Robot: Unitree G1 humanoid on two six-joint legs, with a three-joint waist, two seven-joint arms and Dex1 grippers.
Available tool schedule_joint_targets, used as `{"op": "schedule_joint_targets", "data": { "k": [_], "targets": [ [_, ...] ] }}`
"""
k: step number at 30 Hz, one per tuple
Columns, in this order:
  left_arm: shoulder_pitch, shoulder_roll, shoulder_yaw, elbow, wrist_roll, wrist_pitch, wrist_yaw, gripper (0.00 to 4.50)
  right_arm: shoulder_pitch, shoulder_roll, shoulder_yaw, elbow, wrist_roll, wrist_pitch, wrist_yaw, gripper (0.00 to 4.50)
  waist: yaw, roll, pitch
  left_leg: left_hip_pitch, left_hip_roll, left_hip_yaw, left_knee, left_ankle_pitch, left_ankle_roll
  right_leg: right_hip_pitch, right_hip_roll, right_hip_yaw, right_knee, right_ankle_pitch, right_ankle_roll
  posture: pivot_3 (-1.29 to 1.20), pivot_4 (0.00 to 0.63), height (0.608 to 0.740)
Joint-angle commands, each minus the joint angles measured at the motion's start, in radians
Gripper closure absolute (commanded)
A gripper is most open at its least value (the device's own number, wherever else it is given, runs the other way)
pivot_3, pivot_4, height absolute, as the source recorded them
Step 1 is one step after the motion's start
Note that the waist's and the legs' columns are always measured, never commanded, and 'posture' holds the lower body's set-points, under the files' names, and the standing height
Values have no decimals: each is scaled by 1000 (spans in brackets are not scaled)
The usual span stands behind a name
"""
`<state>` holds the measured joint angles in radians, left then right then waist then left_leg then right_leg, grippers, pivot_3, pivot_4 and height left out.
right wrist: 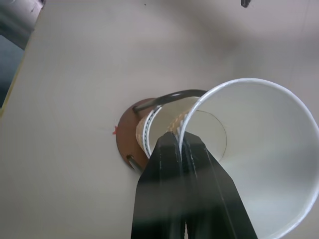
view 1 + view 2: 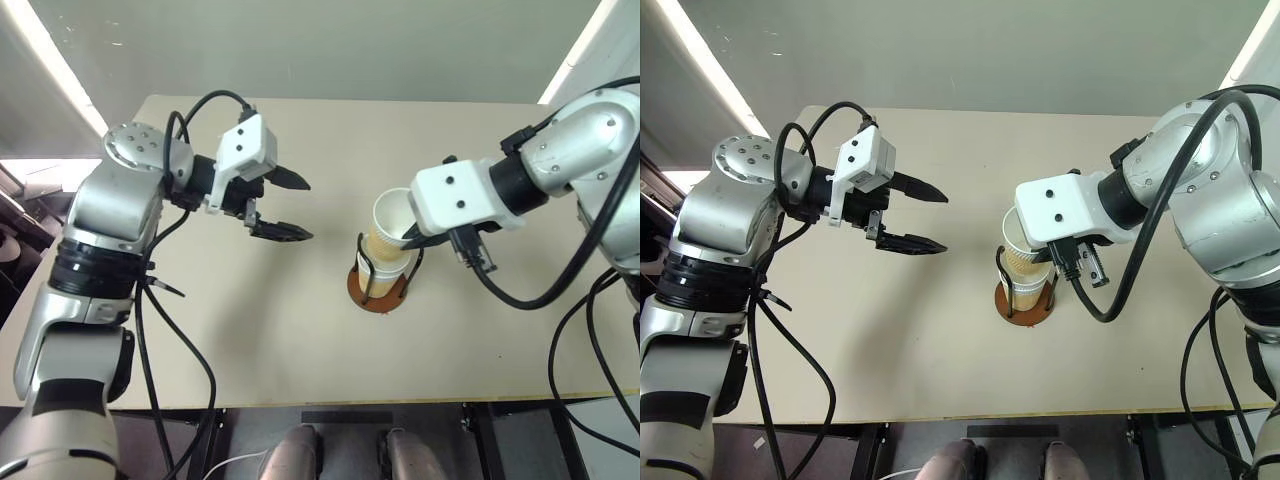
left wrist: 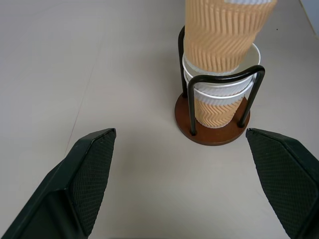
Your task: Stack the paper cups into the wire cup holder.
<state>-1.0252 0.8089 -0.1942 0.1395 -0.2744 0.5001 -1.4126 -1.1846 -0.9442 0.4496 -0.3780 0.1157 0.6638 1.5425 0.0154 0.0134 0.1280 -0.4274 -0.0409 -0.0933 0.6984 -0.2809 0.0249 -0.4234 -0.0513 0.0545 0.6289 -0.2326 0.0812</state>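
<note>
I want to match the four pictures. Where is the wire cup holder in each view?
Left eye view: wire cup holder, right of centre on the table.
Right eye view: holder, right of centre.
Left wrist view: holder, beyond the open fingers.
Right wrist view: its base, behind the shut fingers.
Shared landmark: the tilted top cup.

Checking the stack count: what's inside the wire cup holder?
Two nested paper cups sit in the wire cup holder; the right pincer tilts a third cup into them. Their insides are hidden.

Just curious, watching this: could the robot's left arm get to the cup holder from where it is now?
Probably yes. The left gripper hangs open over bare table, facing the wire cup holder. But the right gripper is shut on the top paper cup there, so the arms could crowd.
</note>
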Motion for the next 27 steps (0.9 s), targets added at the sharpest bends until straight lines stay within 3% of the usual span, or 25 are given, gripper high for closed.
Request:
{"op": "schedule_joint_targets", "data": {
  "k": [1, 6, 9, 20, 24, 27],
  "targets": [
    [-14, 5, 14, -15, 5, -11, 0, 0, -1, 2, -1, -15, -8, -12, 7, 4494, 0, 0, 0, 0, 0, 0, 0, 0, 0, 0, 0, 0, 0, 0, 0, 0, 150, 740],
    [-15, 2, 13, -15, 7, -8, 3, 0, 5, 13, 10, -5, -20, -31, 7, 4494, 0, 0, 0, 0, 0, 0, 0, 0, 0, 0, 0, 0, 0, 0, 0, 0, 150, 740],
    [-15, 1, 12, -12, 9, -10, 4, 0, 7, 22, 19, 9, -38, -46, 1, 3897, 0, 0, 0, 0, 0, 0, 0, 0, 0, 0, 0, 0, 0, 0, 0, 0, 150, 740],
    [-7, -2, 16, 1, 27, -25, 15, 0, 34, 43, -71, 41, -38, 36, -109, 25, 1, 0, 0, 0, 0, 0, 0, 0, 0, 0, 0, 0, 0, 0, 0, 0, 150, 740],
    [2, -6, 35, -7, 13, 0, 37, 0, 110, 15, -190, 17, 14, 149, -176, 25, 3, 0, 0, 0, 0, 0, 0, 0, 0, 0, 0, 0, -1, 0, 0, 0, 150, 740],
    [29, 2, 50, -25, 7, 25, 65, 0, 182, 25, -358, 16, 98, 300, -253, 25, 3, 0, 0, 0, 0, 0, 0, 0, 0, 1, 0, 0, 0, 0, 0, 0, 150, 740]
  ]
}}
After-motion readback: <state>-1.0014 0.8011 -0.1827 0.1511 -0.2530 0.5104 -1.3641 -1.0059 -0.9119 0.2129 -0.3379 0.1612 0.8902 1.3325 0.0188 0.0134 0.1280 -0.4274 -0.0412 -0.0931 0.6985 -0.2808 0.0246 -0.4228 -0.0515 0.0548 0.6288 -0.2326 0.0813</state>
